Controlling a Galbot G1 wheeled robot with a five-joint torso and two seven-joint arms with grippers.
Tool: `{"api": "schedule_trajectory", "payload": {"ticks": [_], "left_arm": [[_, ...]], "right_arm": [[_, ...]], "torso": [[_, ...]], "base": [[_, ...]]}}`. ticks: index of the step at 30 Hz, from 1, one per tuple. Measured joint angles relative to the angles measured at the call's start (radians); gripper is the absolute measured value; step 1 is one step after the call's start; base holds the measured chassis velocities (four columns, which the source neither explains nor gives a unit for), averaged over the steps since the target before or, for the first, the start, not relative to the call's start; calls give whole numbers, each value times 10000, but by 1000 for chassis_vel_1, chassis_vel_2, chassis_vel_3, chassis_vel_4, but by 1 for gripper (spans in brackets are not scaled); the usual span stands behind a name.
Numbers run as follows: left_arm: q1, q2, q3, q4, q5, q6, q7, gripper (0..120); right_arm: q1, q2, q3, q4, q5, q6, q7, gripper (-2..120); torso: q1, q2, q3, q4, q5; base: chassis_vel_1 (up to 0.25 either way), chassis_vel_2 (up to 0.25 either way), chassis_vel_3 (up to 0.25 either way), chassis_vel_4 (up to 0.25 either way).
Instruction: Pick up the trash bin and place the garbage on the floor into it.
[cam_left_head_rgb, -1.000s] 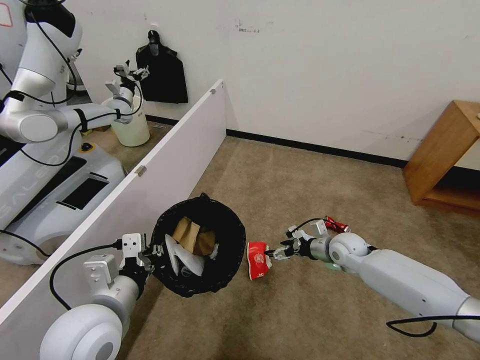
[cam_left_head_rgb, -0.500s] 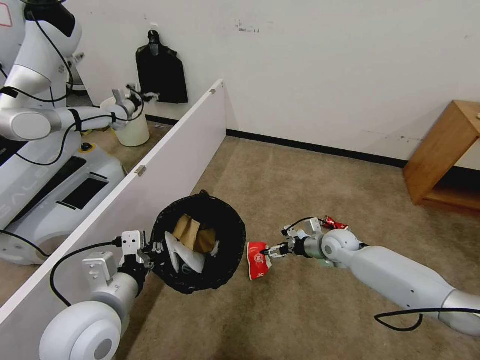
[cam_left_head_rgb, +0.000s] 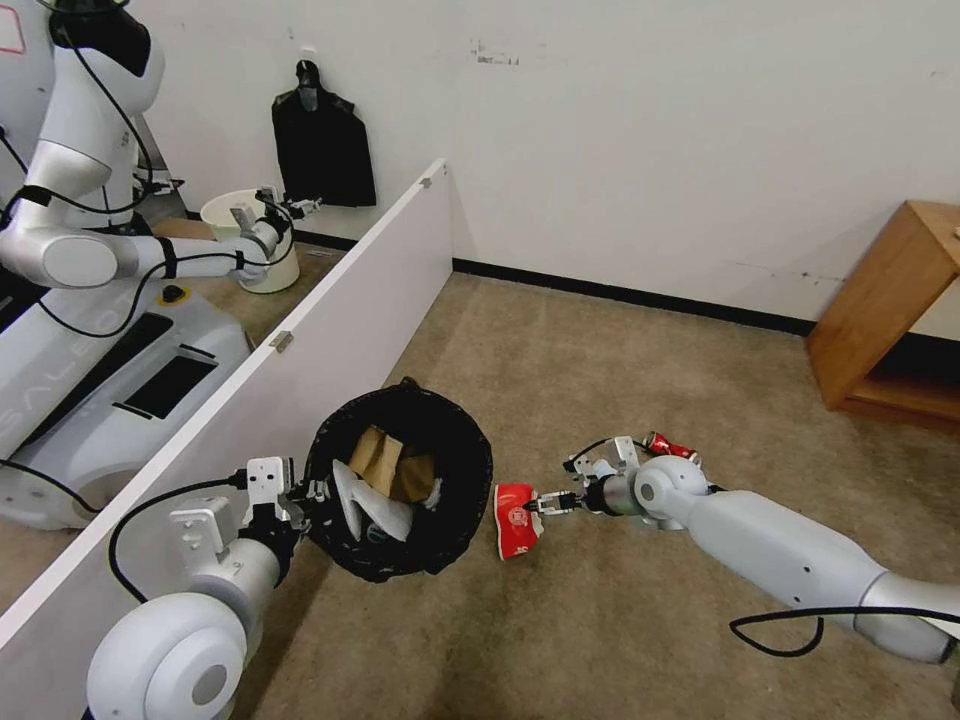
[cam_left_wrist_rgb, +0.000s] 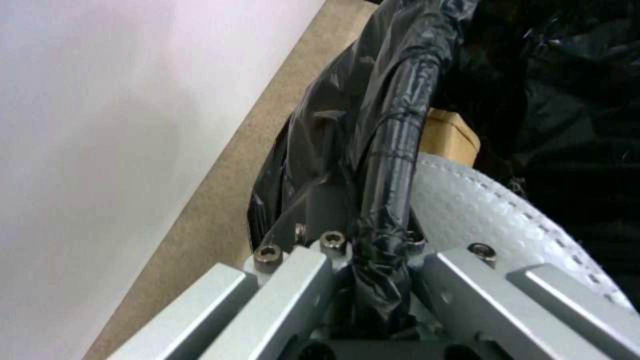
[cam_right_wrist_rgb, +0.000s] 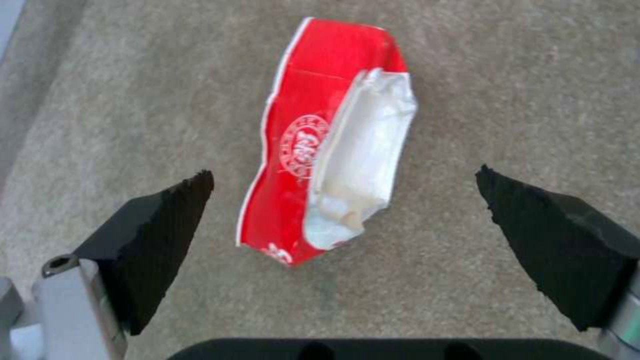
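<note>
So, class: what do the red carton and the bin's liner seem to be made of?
Red carton: looks like coated paperboard, glossy red print outside, a pale lining at the torn, creased opening. Liner of the bin: thin black plastic film, glossy and crinkled, bunched over the rim in the left gripper.

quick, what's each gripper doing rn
Left gripper: shut on the rim of the bin.
Right gripper: open, jaws either side of the red carton on the floor, not touching it.
</note>
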Motion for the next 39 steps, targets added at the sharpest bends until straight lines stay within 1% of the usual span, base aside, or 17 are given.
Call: {"api": "schedule_trajectory", "payload": {"ticks": [11,17,19,33,39], "left_arm": [[-134,64,58,149,-155,-12,-9,0],[-159,124,-8,178,-238,-18,-11,0],[-166,138,-84,187,-297,-29,-11,0],[-100,69,-147,141,-306,-56,7,0],[-70,75,-146,92,-322,-60,18,0]], "right_arm": [[50,404,105,-566,179,-36,344,100],[163,525,69,-644,276,-138,485,100],[252,669,-1,-756,321,-180,601,100],[346,970,-150,-1017,417,-308,1073,100],[284,1136,-140,-1360,400,-318,1184,100]], "torso": [[0,0,0,0,0],[0,0,0,0,0],[0,0,0,0,0],[0,0,0,0,0],[0,0,0,0,0]], "base": [[0,0,0,0],[0,0,0,0],[0,0,0,0],[0,0,0,0],[0,0,0,0]]}}
